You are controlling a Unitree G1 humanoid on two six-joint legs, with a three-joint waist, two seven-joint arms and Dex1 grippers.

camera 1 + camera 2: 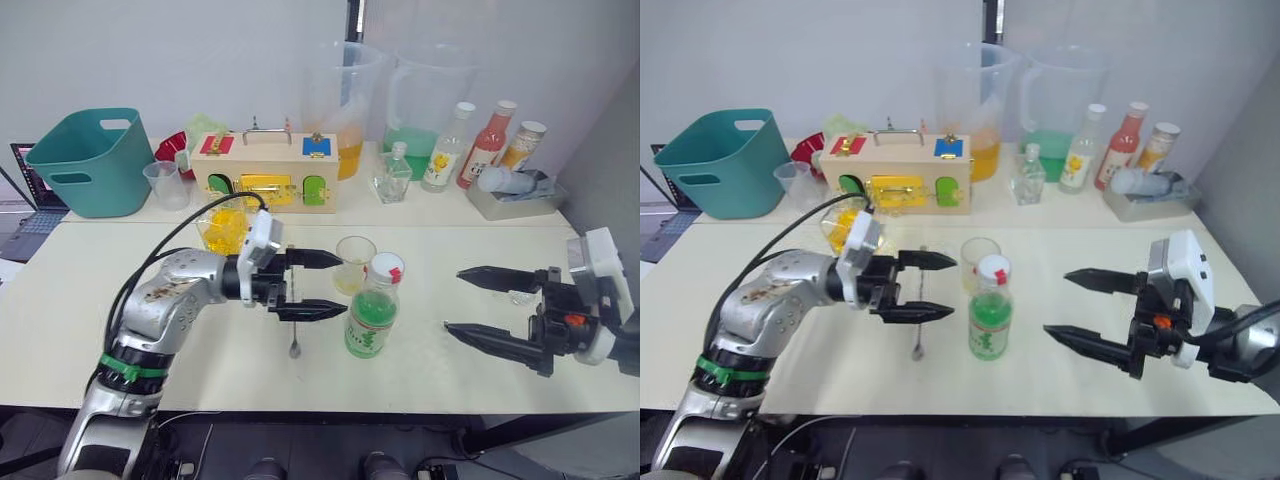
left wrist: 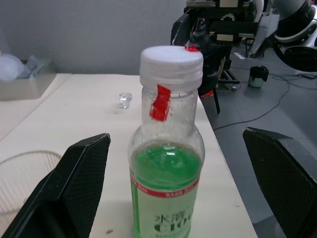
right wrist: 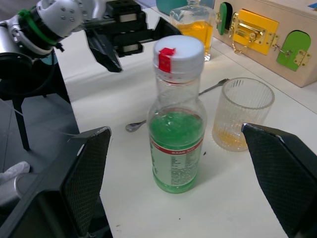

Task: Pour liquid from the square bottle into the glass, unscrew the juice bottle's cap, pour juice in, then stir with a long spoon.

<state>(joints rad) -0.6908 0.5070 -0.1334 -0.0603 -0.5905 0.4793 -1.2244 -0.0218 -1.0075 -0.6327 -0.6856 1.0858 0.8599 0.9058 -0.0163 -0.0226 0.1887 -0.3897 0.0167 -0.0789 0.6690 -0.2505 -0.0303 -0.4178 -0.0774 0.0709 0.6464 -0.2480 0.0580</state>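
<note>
One juice bottle [image 1: 372, 312] stands upright on the pale table [image 1: 120, 340] between two pincers, its white cap [image 1: 387, 267] screwed on with a bit of red at the rim, pale green juice [image 3: 176, 130] filling the lower part. The left gripper [image 1: 318, 284] is released, its two black fingers spread wide and holding nothing, its tips just beside the bottle on the robot's left. The right gripper [image 1: 458, 299] is also spread open and empty, well apart from the bottle on the other side, fingers pointing toward it. Just behind the bottle, past the left gripper's upper fingertip, stands one glass [image 1: 354, 264] with a shallow layer of yellow liquid [image 3: 231, 138] at the bottom. One long spoon [image 1: 296, 318] lies flat on the table under the left gripper's fingers, its small bowl toward the near edge. One square bottle [image 1: 222, 226] of yellow liquid sits behind the left gripper's wrist. Further back, I count one teal tub [image 1: 90, 160], one wooden latch box [image 1: 265, 170], two large clear jugs [image 1: 345, 100], one small clear measuring cup [image 1: 166, 184], one small glass flask [image 1: 393, 173], and three upright bottles [image 1: 447, 148] in a row beside a grey tray [image 1: 510, 200]. One small clear stopper [image 2: 125, 98] rests on the table near the right gripper.
</note>
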